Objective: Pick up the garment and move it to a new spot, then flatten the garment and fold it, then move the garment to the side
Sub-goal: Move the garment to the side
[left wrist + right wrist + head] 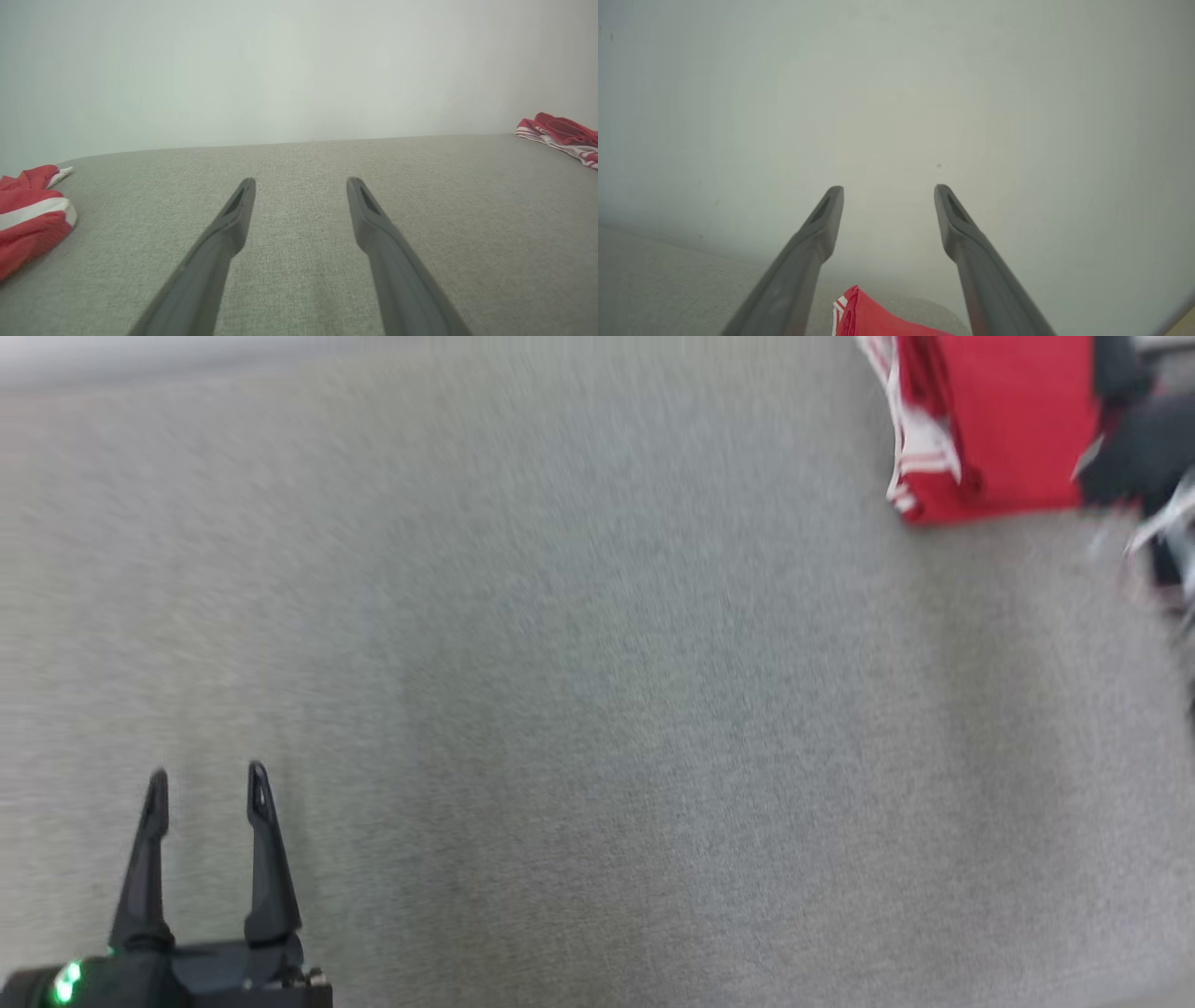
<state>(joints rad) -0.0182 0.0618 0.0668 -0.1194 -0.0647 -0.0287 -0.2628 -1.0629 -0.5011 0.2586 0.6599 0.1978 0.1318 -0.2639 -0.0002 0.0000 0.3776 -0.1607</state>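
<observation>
The garment (1008, 429) is red with white stripes and lies folded at the far right of the grey fabric surface (597, 691). A dark blurred shape of my right arm (1134, 448) sits at its right edge. In the right wrist view my right gripper (888, 189) is open and raised above the garment (873, 317), nothing between its fingers. My left gripper (207, 773) stands open at the near left, far from the garment. In the left wrist view it (301, 179) hovers empty over bare fabric, with the garment (560, 135) at the far right.
Another red and white piece of clothing (28, 214) lies crumpled at the left edge of the left wrist view. A pale wall (299, 70) rises behind the surface's far edge. The head view is blurred.
</observation>
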